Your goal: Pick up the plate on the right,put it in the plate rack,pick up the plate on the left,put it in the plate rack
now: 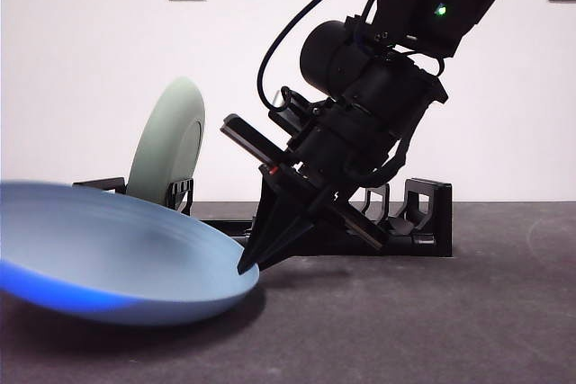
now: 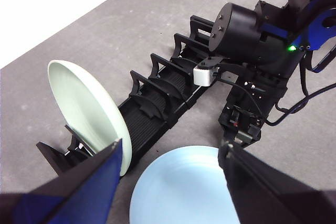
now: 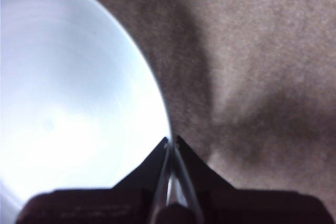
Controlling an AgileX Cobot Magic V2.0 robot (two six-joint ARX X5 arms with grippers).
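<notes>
Pale blue, the plate fills the left of your front view, near and large, one edge tilted up off the grey surface where the right tool meets it. In the right wrist view you see that tool's two black jaws drawn together on the blue plate's rim, with only the thin edge of the plate between them, so it is gripping the plate at its edge. Behind the blue plate, a pale green plate stands upright on edge in the plate rack, at the rack's left end as you look from the front. The left wrist view shows you the same: the green plate sits between prongs near one end of the long black rack, and the other pairs of prongs along it hold nothing. The blue plate lies just beside the rack on the surface, apart from the green one. Moving right in your front view, the right arm comes down big and dark from the upper right, a green light glowing on its housing, and slants down to the blue plate's rim in front of the rack's middle. The left tool hangs above the scene with its jaws spread wide, holding nothing.
</notes>
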